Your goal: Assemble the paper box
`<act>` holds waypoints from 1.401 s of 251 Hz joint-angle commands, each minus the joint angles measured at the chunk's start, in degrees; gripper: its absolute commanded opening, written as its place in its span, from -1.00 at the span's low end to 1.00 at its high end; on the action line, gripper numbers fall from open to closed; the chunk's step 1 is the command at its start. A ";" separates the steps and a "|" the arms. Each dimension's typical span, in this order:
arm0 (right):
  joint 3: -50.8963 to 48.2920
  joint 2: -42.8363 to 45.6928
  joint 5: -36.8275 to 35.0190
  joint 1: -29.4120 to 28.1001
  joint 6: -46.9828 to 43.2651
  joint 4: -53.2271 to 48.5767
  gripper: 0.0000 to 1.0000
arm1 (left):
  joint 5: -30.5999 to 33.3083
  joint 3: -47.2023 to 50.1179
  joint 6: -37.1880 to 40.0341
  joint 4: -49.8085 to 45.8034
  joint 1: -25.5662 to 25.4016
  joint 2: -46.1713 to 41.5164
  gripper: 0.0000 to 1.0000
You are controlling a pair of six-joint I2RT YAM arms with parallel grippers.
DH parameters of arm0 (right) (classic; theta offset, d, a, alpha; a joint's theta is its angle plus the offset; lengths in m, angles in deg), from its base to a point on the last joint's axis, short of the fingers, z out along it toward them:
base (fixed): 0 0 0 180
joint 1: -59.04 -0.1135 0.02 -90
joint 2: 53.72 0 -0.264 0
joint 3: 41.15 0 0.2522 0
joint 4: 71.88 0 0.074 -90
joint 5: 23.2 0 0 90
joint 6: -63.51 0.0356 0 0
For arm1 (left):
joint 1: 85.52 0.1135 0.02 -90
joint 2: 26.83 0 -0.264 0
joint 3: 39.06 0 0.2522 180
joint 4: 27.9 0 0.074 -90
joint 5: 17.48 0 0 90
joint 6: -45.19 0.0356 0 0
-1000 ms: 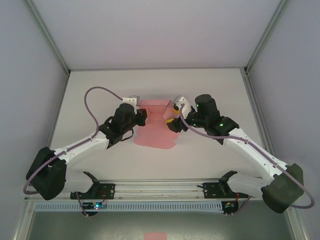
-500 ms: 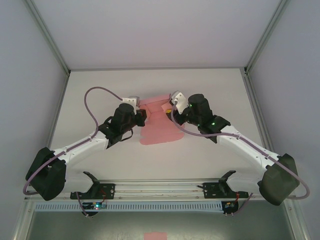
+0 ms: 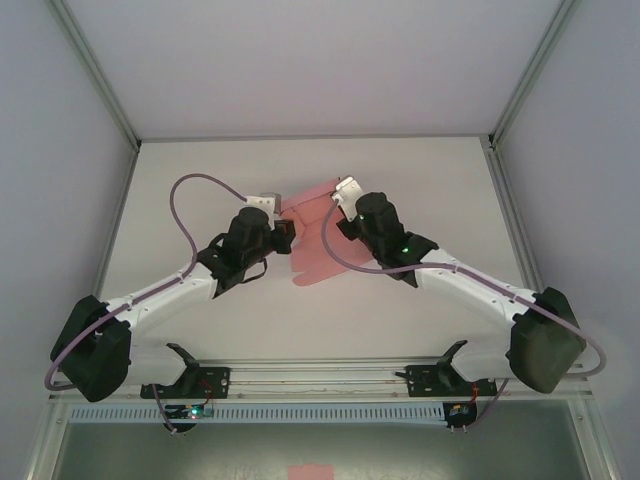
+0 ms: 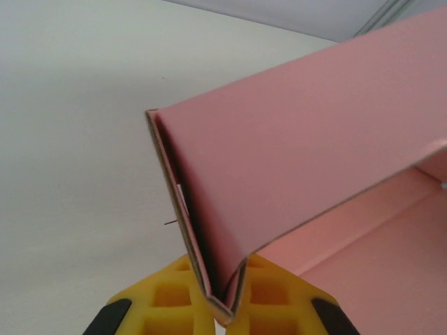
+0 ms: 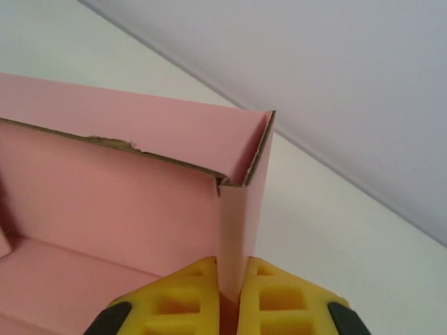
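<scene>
The pink paper box (image 3: 318, 245) lies half folded in the middle of the table, its far walls raised and a flat panel spread toward me. My left gripper (image 3: 284, 232) is at its left end, yellow pads (image 4: 171, 289) shut on a folded side wall of the paper box (image 4: 300, 160). My right gripper (image 3: 340, 215) is at the right end, its pads (image 5: 279, 293) shut on the doubled right wall of the paper box (image 5: 234, 230). A torn brown edge runs along the top of the back wall in the right wrist view.
The white table (image 3: 420, 180) is closed in by grey walls with metal corner posts (image 3: 95, 75). A rail with the arm mounts (image 3: 320, 378) runs along the near edge. A small pink rectangle (image 3: 309, 471) shows at the bottom edge.
My right gripper moved farther back onto the box's right wall and shut on it. The box's flat panel swung, its near edge shifting right. The left arm stayed still.
</scene>
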 commanded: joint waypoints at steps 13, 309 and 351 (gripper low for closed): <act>-0.62 -3.49 -13.35 -3.09 -2.85 6.68 -1.00 | -0.25 -6.11 -1.14 2.12 -3.46 0.17 -1.00; 0.34 -5.41 -24.91 3.42 9.95 17.26 -0.52 | 36.12 -27.36 -32.52 -31.75 -3.82 19.66 -1.00; -3.34 3.03 -9.23 3.77 10.15 15.30 0.00 | 32.30 -27.05 -30.37 -29.90 -3.95 19.00 -1.00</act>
